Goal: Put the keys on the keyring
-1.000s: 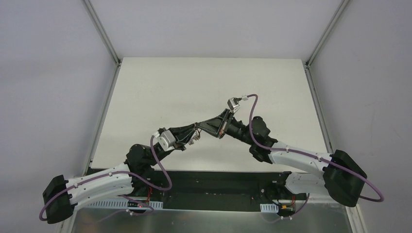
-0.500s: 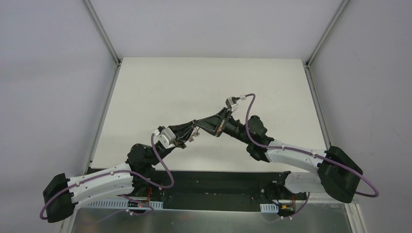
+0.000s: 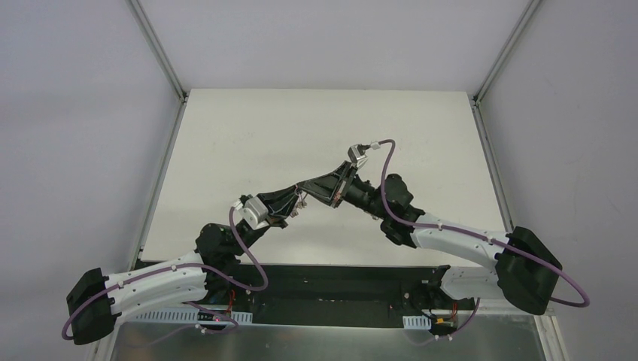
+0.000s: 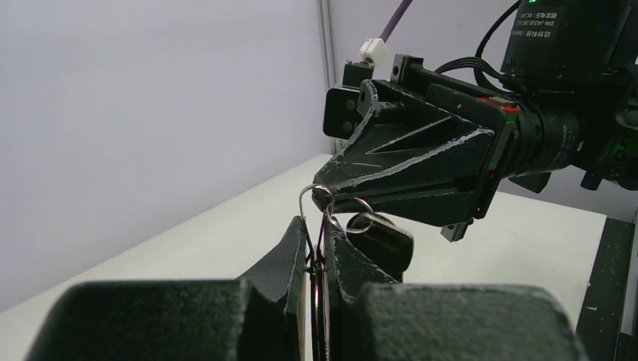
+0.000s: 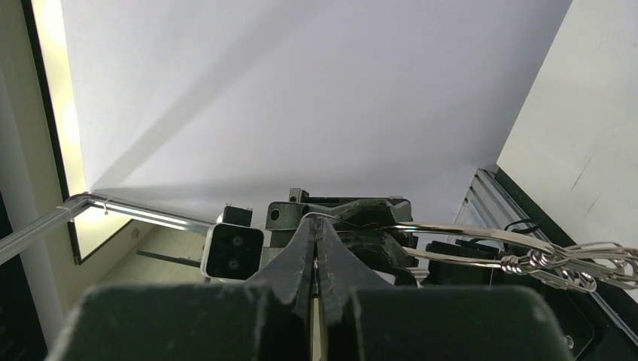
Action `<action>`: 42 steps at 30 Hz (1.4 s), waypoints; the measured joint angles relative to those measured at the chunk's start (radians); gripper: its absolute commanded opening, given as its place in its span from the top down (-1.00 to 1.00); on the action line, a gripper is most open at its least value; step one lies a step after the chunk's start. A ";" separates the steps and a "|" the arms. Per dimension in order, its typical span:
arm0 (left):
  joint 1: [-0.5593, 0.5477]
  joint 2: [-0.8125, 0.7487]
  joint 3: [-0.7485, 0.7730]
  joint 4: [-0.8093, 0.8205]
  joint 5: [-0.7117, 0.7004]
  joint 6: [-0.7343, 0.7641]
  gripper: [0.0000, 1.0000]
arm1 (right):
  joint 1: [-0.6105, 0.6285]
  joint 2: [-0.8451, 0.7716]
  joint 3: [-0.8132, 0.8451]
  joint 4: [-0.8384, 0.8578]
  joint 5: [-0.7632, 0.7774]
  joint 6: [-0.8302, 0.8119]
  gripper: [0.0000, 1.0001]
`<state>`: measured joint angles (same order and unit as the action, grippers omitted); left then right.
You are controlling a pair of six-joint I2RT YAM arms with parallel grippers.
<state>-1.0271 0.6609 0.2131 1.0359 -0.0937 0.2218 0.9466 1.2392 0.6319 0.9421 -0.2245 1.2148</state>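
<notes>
Left arm [image 3: 150, 282] reaches from the near left edge up and right over the white surface [image 3: 226, 135]. Left pincer [image 3: 298, 201] is raised off the surface near its middle. In the left wrist view the left pincer [image 4: 316, 226] is closed, with both fingers pressed onto the keyring [image 4: 303, 214]. The thin silver wire comes up out of the pinch as a narrow loop. The top of the loop curves over the tip of the right pincer [image 4: 323, 197], touching it.

Just right of the loop hangs the black-headed key [image 4: 387, 239], in the air under the right pincer's body. A small ring [image 4: 361, 222] sits at its head end, close to the wire. Cannot tell if that ring is already threaded on the keyring.

Right pincer [image 3: 305, 186] meets the left one tip to tip, off the surface. In the right wrist view the right pincer [image 5: 316, 226] has its fingers drawn together with only a hairline gap. The keyring wire [image 5: 451, 228] starts at that tip and runs off right in a few strands. A small coiled metal piece [image 5: 538, 263] sits on them. Whether the fingers actually nip the wire cannot be told.

Right arm [image 3: 459, 241] runs back to its base at the near right.
</notes>
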 measured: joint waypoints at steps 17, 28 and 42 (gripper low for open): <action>-0.008 0.021 -0.019 -0.051 0.024 -0.002 1.00 | -0.009 -0.015 0.086 -0.008 0.021 -0.007 1.00; -0.008 -0.011 -0.020 -0.071 0.034 -0.002 1.00 | -0.009 -0.146 0.034 -0.194 0.040 -0.121 1.00; -0.008 -0.011 -0.020 -0.113 0.068 -0.022 0.77 | -0.009 -0.291 0.034 -0.441 0.064 -0.271 0.26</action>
<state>-1.0355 0.6502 0.1932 0.9226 -0.0261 0.2001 0.9375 0.9482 0.6662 0.5011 -0.1608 0.9436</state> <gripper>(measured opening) 0.068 0.352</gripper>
